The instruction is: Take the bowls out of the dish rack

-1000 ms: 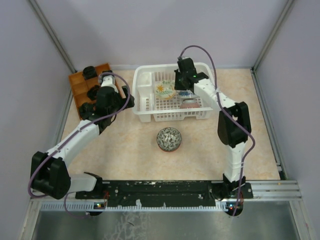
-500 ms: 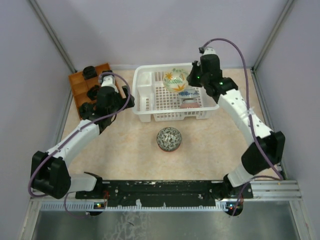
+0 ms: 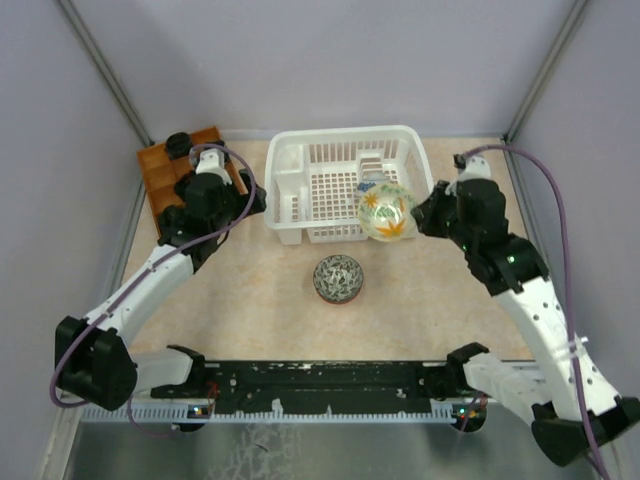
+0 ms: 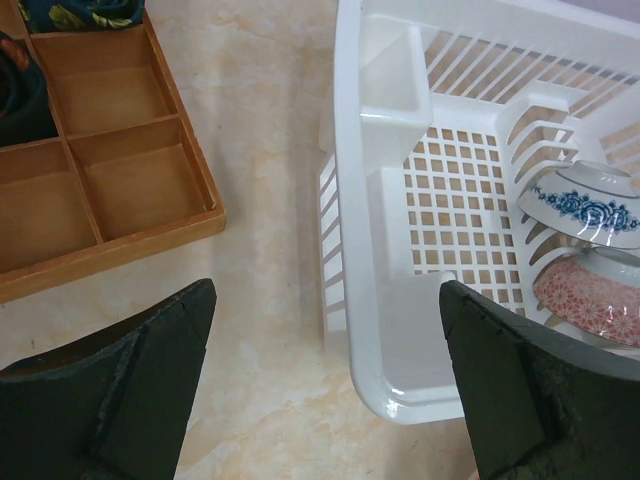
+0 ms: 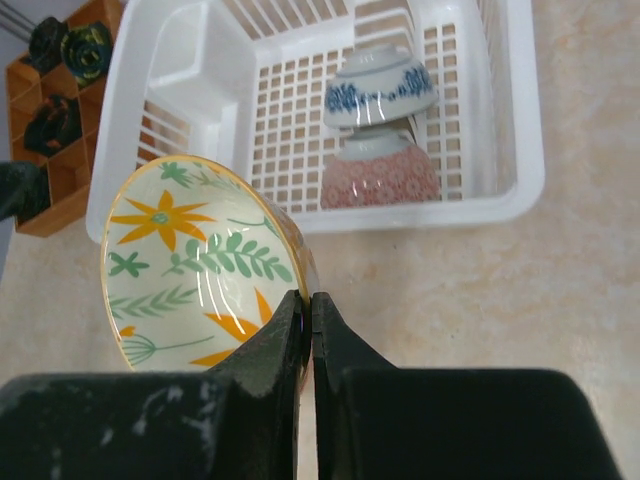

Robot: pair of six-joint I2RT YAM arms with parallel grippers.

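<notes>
Item 1. Right tool (image 5: 305,300): fingers pressed together on the rim of a cream ceramic bowl with orange flowers and green leaves (image 5: 200,265). The bowl is tilted on edge with its painted inside open to the cameras. It hangs to the left of the fingertips. From above, it overlaps the near right corner of the rack.

Item 2. Large white plastic dish rack with grid floor and slotted sides (image 5: 520,150): stands on the desk just beyond the right tool.
- A white bowl with a blue floral band (image 5: 380,90) lies on its side in the rack, ahead of the right tool.
- A pink-patterned bowl (image 5: 380,175) lies on its side too, touching the blue one and nearer the tool.

Item 3. Left tool (image 4: 327,300): fingers spread wide, holding nothing, above the bare desk. The rack's left end wall and small corner compartment lie just ahead and to its right.

Item 4. Orange-brown wooden compartment tray (image 4: 100,200): ahead and left of the left tool, apart from the rack. Small dark items (image 4: 20,90) sit in its far cells.

Item 5. Dark grey-and-white patterned round bowl (image 3: 338,278): upright on the beige marbled desk (image 3: 250,290). It stands between the two tools on the near side of the rack, touched by neither.
</notes>
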